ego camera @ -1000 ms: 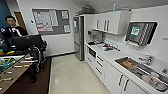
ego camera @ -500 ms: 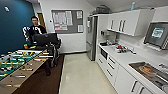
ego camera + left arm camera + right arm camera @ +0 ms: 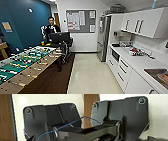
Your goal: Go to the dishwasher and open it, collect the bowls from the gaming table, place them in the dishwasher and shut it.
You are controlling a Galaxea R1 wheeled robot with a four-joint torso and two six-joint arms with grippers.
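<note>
The gaming table [image 3: 23, 65], a table-football table with a green field, rods and a wooden rim, runs along the left of the head view from the near corner towards the blue wall. I cannot make out the bowls among the small coloured shapes on it. I cannot pick out the dishwasher among the white lower fronts [image 3: 119, 71] on the right. Both wrist views look down past the robot's dark plate onto pale floor [image 3: 37, 99] and brown carpet [image 3: 5, 119].
A person [image 3: 51, 27] stands at the far end behind a dark rig [image 3: 60, 38]. A steel fridge [image 3: 103, 37] stands at the back. A counter [image 3: 140, 62] with a sink [image 3: 160, 75] runs along the right under wall cupboards [image 3: 140, 21]. Pale floor [image 3: 92, 75] lies between.
The camera has swung to the left: the table-football table takes up more of the left side, and the fridge and counter have shifted right in the picture.
</note>
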